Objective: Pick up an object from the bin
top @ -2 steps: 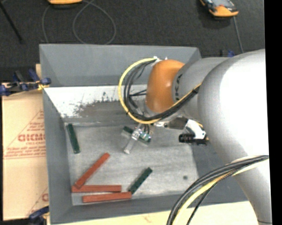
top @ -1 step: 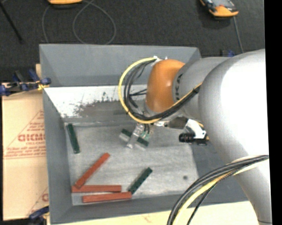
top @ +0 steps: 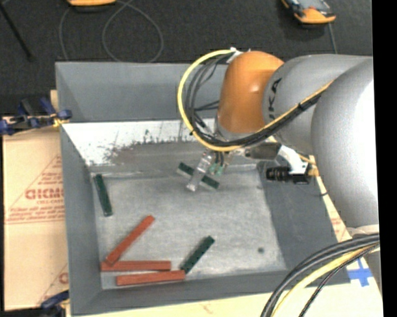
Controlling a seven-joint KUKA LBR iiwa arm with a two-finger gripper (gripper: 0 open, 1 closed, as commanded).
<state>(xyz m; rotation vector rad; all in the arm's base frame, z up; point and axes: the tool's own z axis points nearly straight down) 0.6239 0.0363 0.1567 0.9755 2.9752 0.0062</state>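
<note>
My gripper (top: pixel 201 175) reaches down under the orange wrist cover to the back middle of the bin. A short dark green stick (top: pixel 213 182) lies slantwise right at its tip, with both ends poking out to the left and right of it. The stick's middle is hidden by the gripper, so I cannot tell whether it is gripped.
Another dark green stick (top: pixel 103 194) lies along the left wall. At the front left lie three red-brown sticks (top: pixel 128 241), (top: pixel 136 265), (top: pixel 150 277), with a third green stick (top: pixel 197 253) beside them. The arm covers the bin's right back corner.
</note>
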